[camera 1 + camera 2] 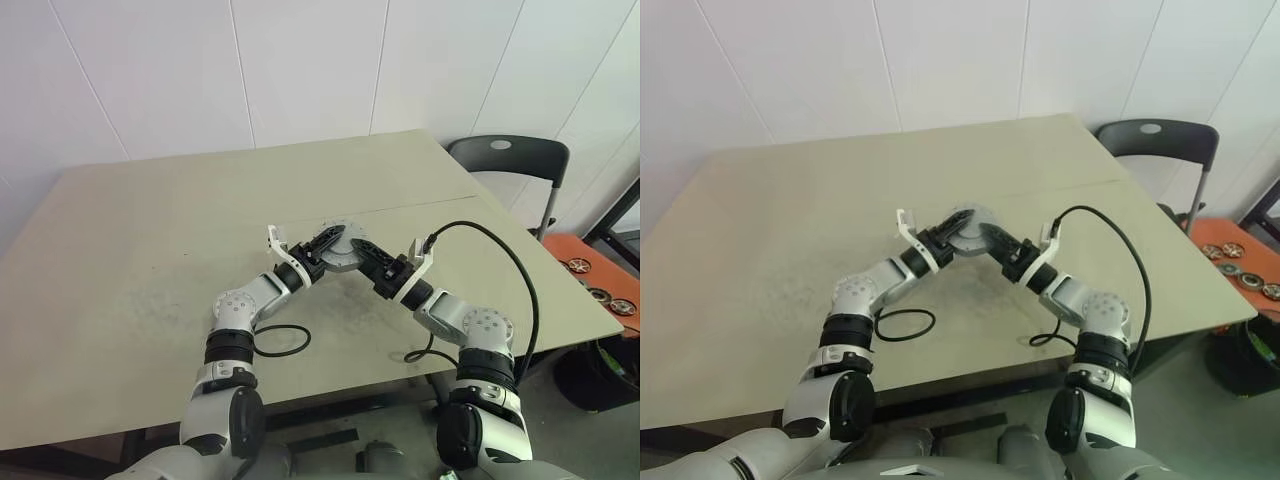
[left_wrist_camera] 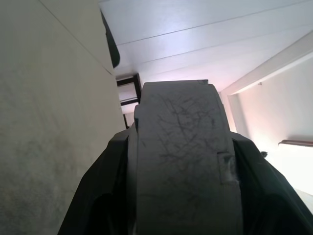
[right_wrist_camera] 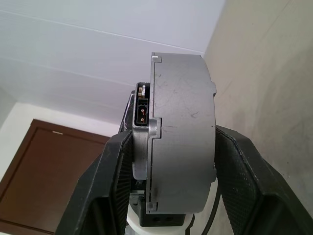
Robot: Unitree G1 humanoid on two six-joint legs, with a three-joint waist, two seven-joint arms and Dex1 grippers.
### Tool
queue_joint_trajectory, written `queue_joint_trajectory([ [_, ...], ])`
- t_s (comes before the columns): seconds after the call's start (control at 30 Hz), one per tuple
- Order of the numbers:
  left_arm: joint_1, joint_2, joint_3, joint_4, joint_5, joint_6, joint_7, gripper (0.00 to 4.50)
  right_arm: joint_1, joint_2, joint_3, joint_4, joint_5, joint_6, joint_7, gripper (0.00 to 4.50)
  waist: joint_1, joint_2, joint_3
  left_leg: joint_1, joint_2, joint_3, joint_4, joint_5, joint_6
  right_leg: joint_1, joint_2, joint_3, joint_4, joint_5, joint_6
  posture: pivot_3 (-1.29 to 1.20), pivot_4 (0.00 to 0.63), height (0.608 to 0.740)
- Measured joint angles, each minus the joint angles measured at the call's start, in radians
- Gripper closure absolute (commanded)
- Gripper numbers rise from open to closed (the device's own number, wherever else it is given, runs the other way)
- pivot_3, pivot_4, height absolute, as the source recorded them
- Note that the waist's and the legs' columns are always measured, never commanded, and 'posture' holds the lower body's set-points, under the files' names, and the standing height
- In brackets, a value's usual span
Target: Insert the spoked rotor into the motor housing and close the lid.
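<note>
The motor housing [image 1: 342,254] is a round grey body held a little above the table [image 1: 150,250] near its middle. Its upward side is a flat grey disc, the lid [image 1: 345,240], lying on it. The spoked rotor is hidden. My left gripper [image 1: 325,246] grips the housing from the left, and its black fingers [image 2: 105,186] press on both sides of the grey wall [image 2: 181,156]. From the right, my right gripper [image 1: 362,252] clamps it too, fingers [image 3: 244,181] on either side of the body [image 3: 181,147], next to a small connector [image 3: 142,110].
Black cables [image 1: 285,340] loop on the table near its front edge. A dark chair [image 1: 510,160] stands at the far right corner. Beyond the right edge an orange tray [image 1: 590,270] holds round metal parts. A seam [image 1: 420,207] crosses the tabletop.
</note>
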Motion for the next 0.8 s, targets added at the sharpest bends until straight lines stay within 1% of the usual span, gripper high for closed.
queue_joint_trajectory([
  [0.2, 0.002, 0.008, -0.011, -0.008, 0.018, 0.004, -0.029, 2.36, 0.0, -0.002, 0.006, 0.002, 0.0, -0.001, 0.011, 2.36, 0.001, 0.0, 0.0, 0.0, 0.0, 0.0, 0.0, 0.0, 0.0, 0.0, 0.0, 0.0, 0.0, 0.0, 0.0, 0.0, 0.0, 0.74],
  [0.33, 0.005, -0.007, 0.005, -0.011, 0.002, 0.002, -0.034, 2.36, 0.0, -0.002, 0.011, 0.001, 0.0, -0.013, 0.017, 2.36, 0.001, 0.0, 0.0, 0.0, 0.0, 0.0, 0.0, 0.0, 0.0, 0.0, 0.0, 0.0, 0.0, 0.0, 0.0, 0.0, 0.0, 0.74],
  [0.4, 0.007, -0.011, 0.021, -0.012, -0.011, -0.002, -0.031, 2.36, -0.005, -0.001, 0.021, 0.001, -0.001, -0.033, 0.014, 1.66, -0.001, 0.0, 0.0, 0.0, 0.0, 0.0, 0.0, 0.0, 0.0, 0.0, 0.0, 0.0, 0.0, 0.0, 0.0, 0.0, 0.0, 0.74],
  [0.5, 0.007, -0.012, 0.043, -0.011, -0.029, -0.006, -0.028, 2.36, -0.025, -0.005, 0.024, 0.001, -0.007, -0.093, -0.003, 0.81, 0.0, 0.0, 0.0, 0.0, 0.0, 0.0, 0.0, 0.0, 0.0, 0.0, 0.0, 0.0, 0.0, 0.0, 0.0, 0.0, 0.0, 0.74],
  [0.57, 0.007, -0.012, 0.064, -0.01, -0.035, -0.019, -0.027, 2.36, -0.032, -0.009, 0.025, 0.001, -0.01, -0.12, -0.013, 0.16, 0.001, 0.0, 0.0, 0.0, 0.0, 0.0, 0.0, 0.0, 0.0, 0.0, 0.0, 0.0, 0.0, 0.0, 0.0, 0.0, 0.0, 0.74],
  [0.6, 0.007, -0.013, 0.069, -0.01, -0.038, -0.027, -0.027, 2.36, -0.032, -0.009, 0.026, 0.002, -0.013, -0.128, -0.015, 0.04, 0.001, 0.0, 0.0, 0.0, 0.0, 0.0, 0.0, 0.0, 0.0, 0.0, 0.0, 0.0, 0.0, 0.0, 0.0, 0.0, 0.0, 0.74],
  [0.73, 0.007, -0.016, 0.104, -0.009, -0.047, -0.093, -0.001, 2.36, -0.029, -0.012, 0.06, 0.002, -0.025, -0.142, -0.005, 0.04, -0.001, 0.0, 0.0, 0.0, 0.0, 0.0, 0.0, 0.0, 0.0, 0.0, 0.0, 0.0, 0.0, 0.0, 0.0, 0.0, 0.0, 0.74],
  [0.8, 0.007, -0.017, 0.135, -0.007, -0.05, -0.162, 0.023, 2.36, -0.022, -0.012, 0.081, -0.01, -0.025, -0.139, 0.005, 0.04, -0.002, 0.0, 0.0, 0.0, 0.0, 0.0, 0.0, 0.0, 0.0, 0.0, 0.0, 0.0, 0.0, 0.0, 0.0, 0.0, 0.0, 0.74],
])
